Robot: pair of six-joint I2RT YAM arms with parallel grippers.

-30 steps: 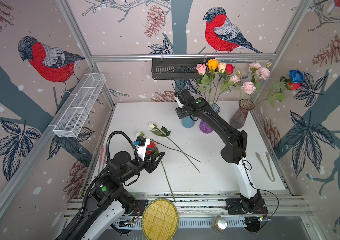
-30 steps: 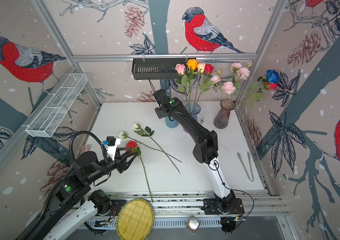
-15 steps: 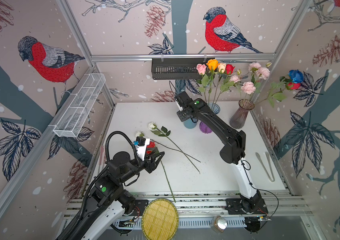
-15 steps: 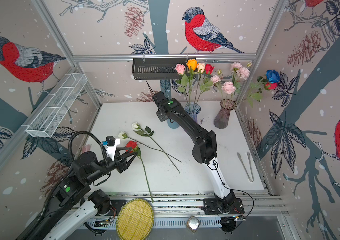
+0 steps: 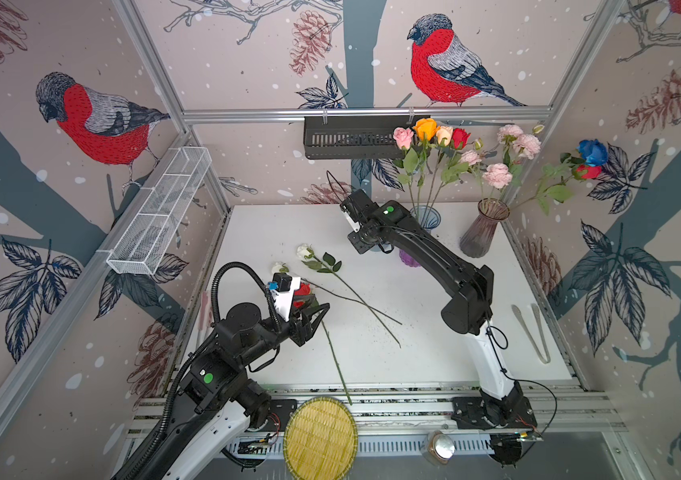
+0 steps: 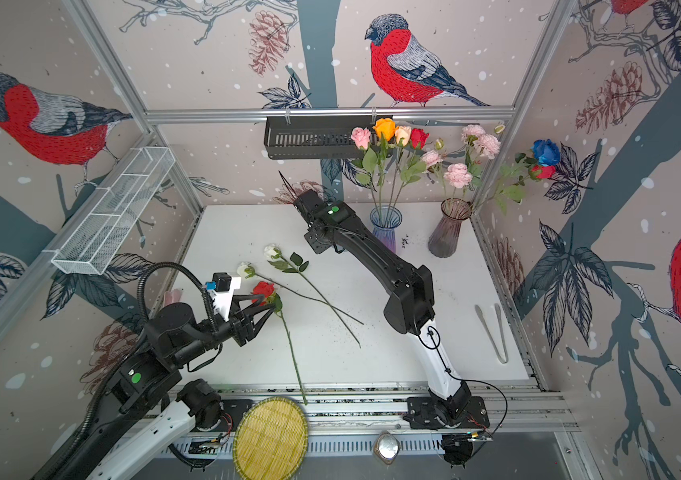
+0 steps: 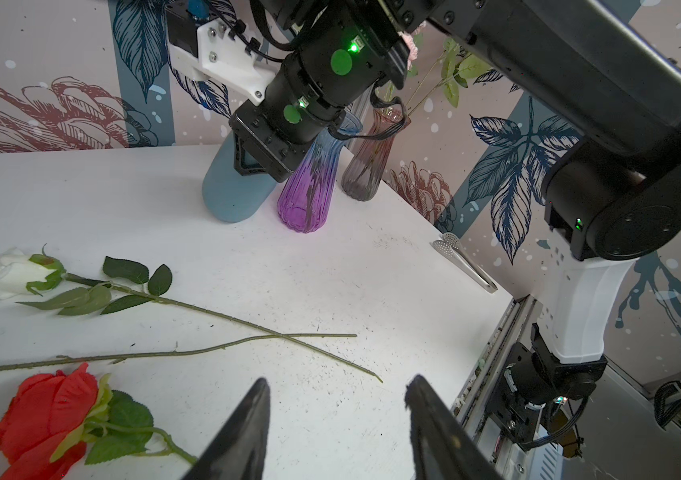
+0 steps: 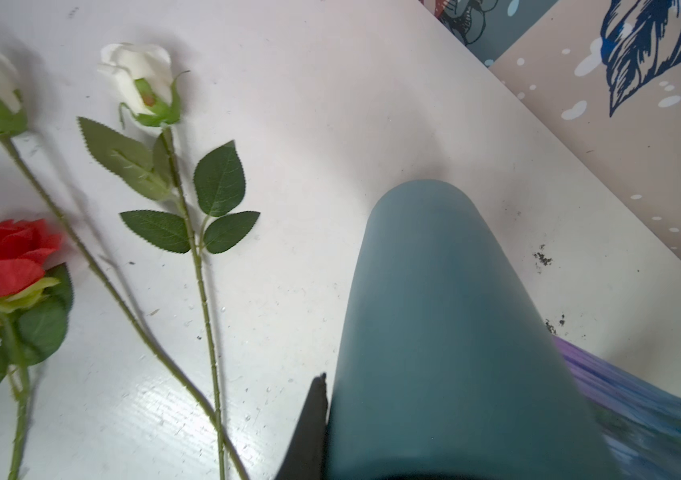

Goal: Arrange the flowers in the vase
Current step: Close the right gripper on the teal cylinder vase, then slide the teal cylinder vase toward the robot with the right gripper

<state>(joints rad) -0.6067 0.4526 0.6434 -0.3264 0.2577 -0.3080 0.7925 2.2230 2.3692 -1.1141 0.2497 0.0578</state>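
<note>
The right claw [image 7: 257,165] grips the teal vase [image 8: 446,332] at its rim. One finger [image 8: 313,419] lies flush against the outer wall, near the middle of the wrist view. The jaws therefore look drawn narrow on the wall, with the other finger hidden, presumably inside the mouth. The left claw [image 7: 336,380] hangs partly open and empty above the table [image 7: 81,195], well apart from the teal vase on the robot's side of it.

The flowers not yet placed lie on that same side. A red rose [image 7: 43,411] is just beside the left claw, and two white roses [image 8: 137,72] lie between it and the teal vase, their stems crossing. Other blooms already stand in a blue-purple glass vase [image 7: 307,183] just beside the teal vase and in a smoky vase [image 7: 365,166] beyond that.

The step appears to be securing the teal vase, either to steady it or to draw it nearer the loose stems. A pinch on one wall gives little leverage, so any move should be slow and keep the base flat on the table. It should also lead away from the glass vase, whose tall stems could tip it at a nudge. The left claw would do best to straddle the red rose's stem below the leaves rather than at the head.
</note>
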